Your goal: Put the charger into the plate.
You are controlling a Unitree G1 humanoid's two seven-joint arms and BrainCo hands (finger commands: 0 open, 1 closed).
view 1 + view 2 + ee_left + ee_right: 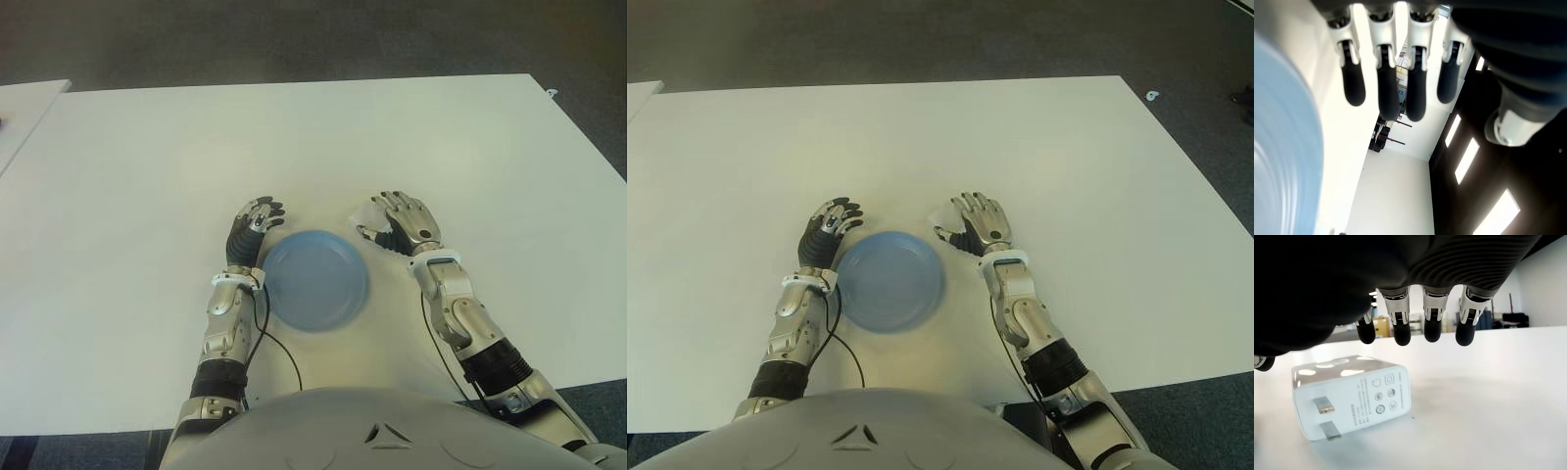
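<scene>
Charger (1352,396), white, is lying on its side closest to the right wrist lens, two metal prongs pointing toward the camera, printed marks on its end face. It is sitting on the white table (147,166), not in the plate. I am seeing my right hand (400,225) hovering over it, fingers (1432,325) extended and spread above the block, none of them touching it; the hand is gripping nothing. In the left eye view the charger is showing only as a pale patch under the thumb side of that hand, just right of centre.

Blue plate (315,279) is lying flat at lower centre of the frame, between both hands, nothing in it. The charger is sitting just beyond its upper right rim.

My left hand (253,231) is showing at the plate's upper left edge, fingers (1386,88) half curled and apart, holding nothing.
</scene>
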